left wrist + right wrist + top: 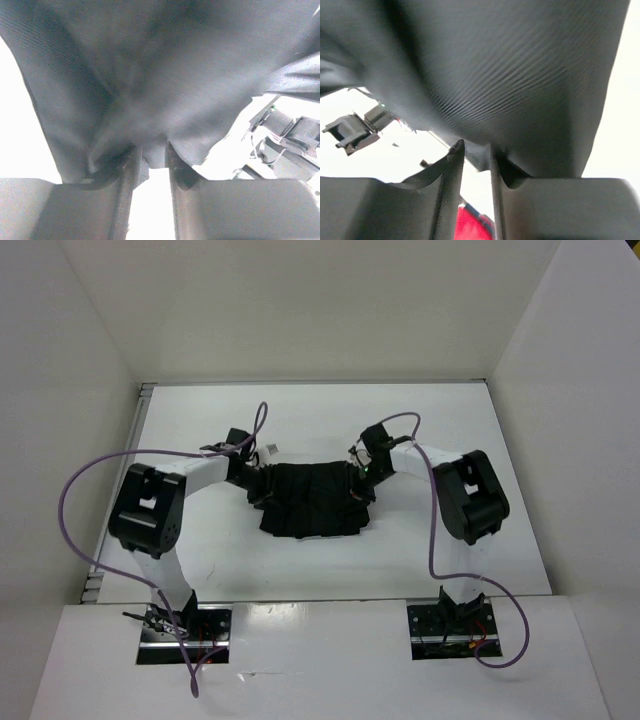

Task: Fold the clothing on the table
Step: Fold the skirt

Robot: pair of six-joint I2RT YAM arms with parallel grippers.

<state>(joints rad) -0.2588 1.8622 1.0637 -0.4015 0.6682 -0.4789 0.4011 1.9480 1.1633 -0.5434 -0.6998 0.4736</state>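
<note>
1. Our left gripper (pixel 152 156) is opening, its two fingers no longer pinching the clothing. Only a small edge sits between them, at the bottom middle of the left wrist view. We think it could slip out if we pull away.
2. Our right gripper (pixel 474 152) is opening too, low in the middle of its own view. Only a small edge sits between the fingers here as well, so the same slip could happen.
3. The clothing is in the middle of the top view, lying between both grippers, over the table (pixel 300 420). If one side moves faster than the other, the cloth could twist and the fold would come out crooked.
4. The cloth looks thin and floppy. It may bunch up when we lay it down.
5. The left arm (pixel 150 510) and right arm (pixel 470 495) reach in from both sides. They could bump if we bring them too close.
</note>
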